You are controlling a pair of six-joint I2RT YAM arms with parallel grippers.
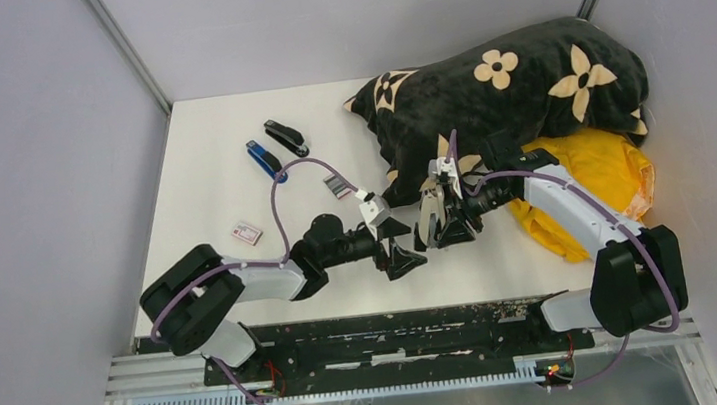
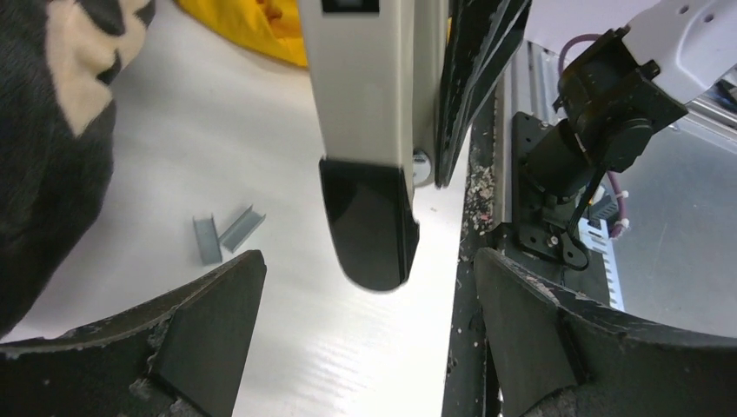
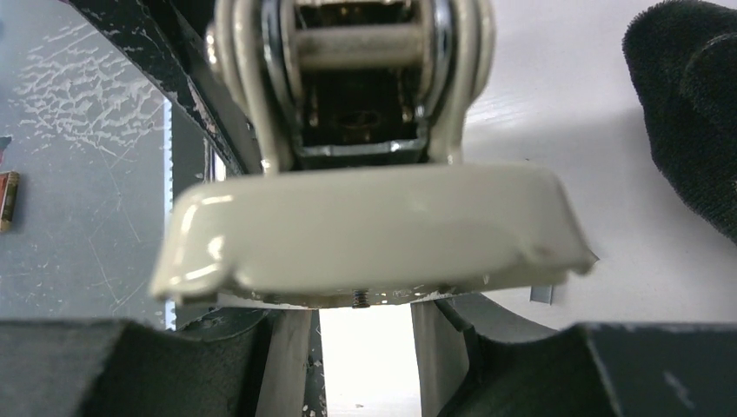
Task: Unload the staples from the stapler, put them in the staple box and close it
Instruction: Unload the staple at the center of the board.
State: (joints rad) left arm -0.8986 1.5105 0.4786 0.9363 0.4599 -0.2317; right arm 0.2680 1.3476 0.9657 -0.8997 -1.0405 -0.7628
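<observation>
A cream stapler (image 1: 430,211) with a black tip (image 2: 369,228) hangs off the table, my right gripper (image 1: 442,218) shut on it. In the right wrist view its cream body (image 3: 374,228) fills the middle and its metal inside shows above; my right gripper (image 3: 365,326) sits just below it. Two short grey strips of staples (image 2: 222,234) lie on the white table beside the black blanket; another grey bit (image 3: 540,294) shows past the stapler. My left gripper (image 1: 397,245) stands wide open just left of the stapler. Its jaws (image 2: 369,261) flank the black tip without touching it.
A blue stapler (image 1: 264,159) and a black stapler (image 1: 285,137) lie at the back left. A small white-and-red box (image 1: 247,233) sits just behind my left arm. A black flowered blanket (image 1: 513,86) and a yellow cloth (image 1: 598,177) cover the back right.
</observation>
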